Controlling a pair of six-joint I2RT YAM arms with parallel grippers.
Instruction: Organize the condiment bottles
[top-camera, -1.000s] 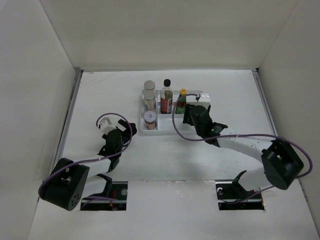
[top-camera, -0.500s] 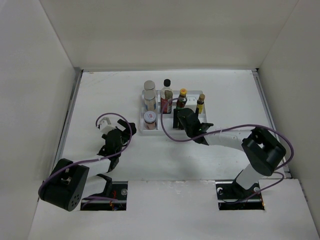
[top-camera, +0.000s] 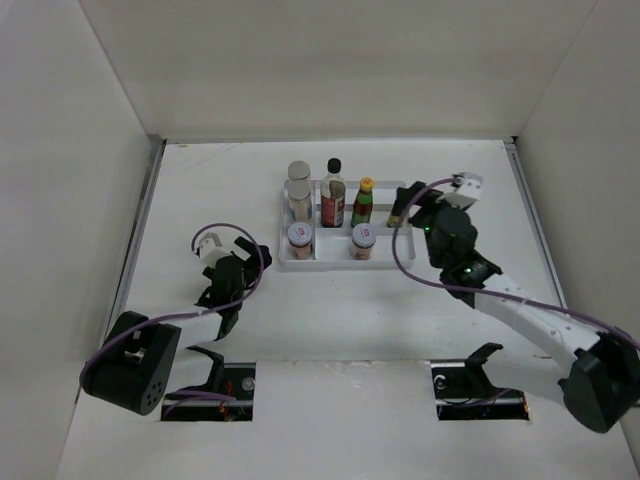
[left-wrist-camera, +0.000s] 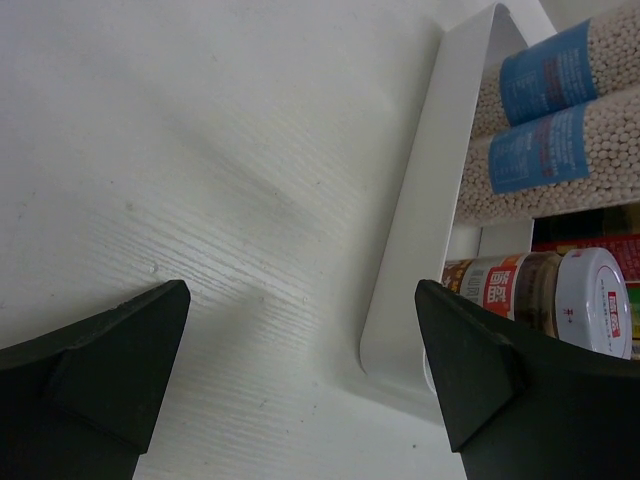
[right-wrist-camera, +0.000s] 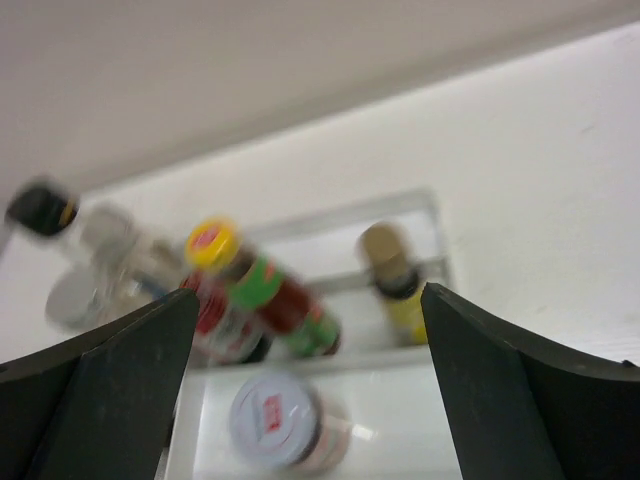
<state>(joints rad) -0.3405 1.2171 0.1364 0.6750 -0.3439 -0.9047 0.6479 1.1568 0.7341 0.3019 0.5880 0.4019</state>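
A white divided tray (top-camera: 385, 250) holds the condiment bottles. Two silver-lidded jars (top-camera: 299, 181) and a jar with a red-white lid (top-camera: 300, 238) stand in its left part. The black-capped, red-labelled bottle (top-camera: 333, 206), a yellow-capped bottle (top-camera: 364, 200) and a second red-white-lidded jar (top-camera: 363, 239) stand in the middle. A small yellow-capped bottle (top-camera: 397, 211) stands at the right. My right gripper (top-camera: 415, 205) is open and empty, raised beside the tray's right end; its blurred view (right-wrist-camera: 308, 300) looks down on the bottles. My left gripper (top-camera: 250, 262) (left-wrist-camera: 300, 300) is open and empty left of the tray.
White walls enclose the table on the left, back and right. In the left wrist view the tray's near left corner (left-wrist-camera: 400, 340) lies between my fingers, with the blue-labelled jars (left-wrist-camera: 545, 110) behind it. Purple cables loop over both arms.
My right gripper has pulled away from the tray's front middle, up and to the right. A red-white-lidded jar now shows standing where it was. The left arm has not moved.
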